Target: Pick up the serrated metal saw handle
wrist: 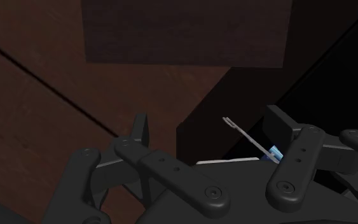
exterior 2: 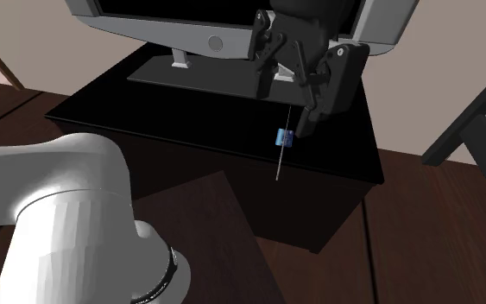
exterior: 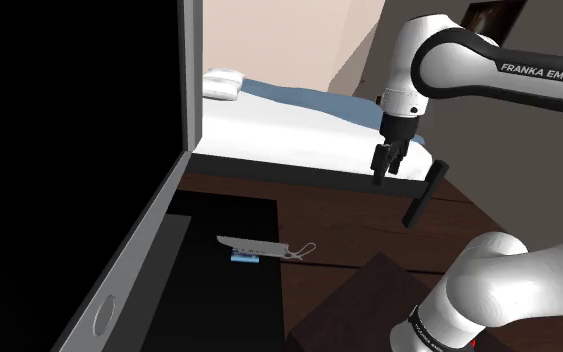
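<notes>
The saw handle point(exterior: 254, 244) is a small grey serrated blade with a thin wire loop at one end and a blue piece under it. It stands on its thin edge on the black cabinet top point(exterior: 209, 225) in front of the monitor. In the second exterior view the saw handle point(exterior 2: 281, 154) shows edge-on as a thin line below the hand. My black gripper point(exterior: 387, 166) hangs well above it, toward the shoulder view's right, open and holding nothing. In the wrist view the saw handle point(wrist: 242, 132) lies beyond the gripper point(wrist: 209, 127), nearer one finger point(wrist: 280, 125).
A large grey-framed monitor point(exterior: 139, 150) stands along the cabinet's far side, its foot point(exterior 2: 176, 65) on the black top point(exterior 2: 180, 117). Dark wood floor point(wrist: 37, 114) surrounds the cabinet. A white bed point(exterior: 299, 125) with a dark frame leg point(exterior: 424, 195) lies behind. The brown stand point(exterior: 364, 300) is at lower right.
</notes>
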Robot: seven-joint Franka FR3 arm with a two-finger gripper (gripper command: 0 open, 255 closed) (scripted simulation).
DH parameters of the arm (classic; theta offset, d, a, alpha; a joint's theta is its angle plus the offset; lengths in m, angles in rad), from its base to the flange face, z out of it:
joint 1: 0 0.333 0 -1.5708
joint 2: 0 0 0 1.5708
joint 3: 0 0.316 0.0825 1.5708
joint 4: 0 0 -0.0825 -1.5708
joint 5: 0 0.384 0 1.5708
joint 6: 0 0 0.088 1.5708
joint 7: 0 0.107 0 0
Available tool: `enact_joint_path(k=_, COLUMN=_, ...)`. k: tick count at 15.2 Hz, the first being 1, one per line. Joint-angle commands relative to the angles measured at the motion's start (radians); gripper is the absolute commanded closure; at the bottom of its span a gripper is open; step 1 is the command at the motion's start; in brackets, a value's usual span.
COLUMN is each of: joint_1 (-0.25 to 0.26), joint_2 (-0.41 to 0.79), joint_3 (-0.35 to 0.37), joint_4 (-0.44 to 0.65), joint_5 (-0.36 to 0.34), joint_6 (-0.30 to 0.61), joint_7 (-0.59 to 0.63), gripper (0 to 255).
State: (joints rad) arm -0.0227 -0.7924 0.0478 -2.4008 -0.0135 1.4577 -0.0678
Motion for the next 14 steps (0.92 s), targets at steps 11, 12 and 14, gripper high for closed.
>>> enact_joint_path(k=11, joint_1=0.106, joint_2=0.204, joint_3=0.021, joint_4=-0.121, joint_5=0.028, joint_6=0.392, joint_7=-0.164, gripper=0)
enact_joint_path(k=12, joint_1=0.116, joint_2=0.23, joint_3=0.025, joint_4=-0.126, joint_5=0.031, joint_6=0.431, joint_7=-0.18, gripper=0)
enact_joint_path(k=14, joint_1=0.136, joint_2=0.286, joint_3=0.032, joint_4=-0.133, joint_5=0.037, joint_6=0.507, joint_7=-0.212, gripper=0)
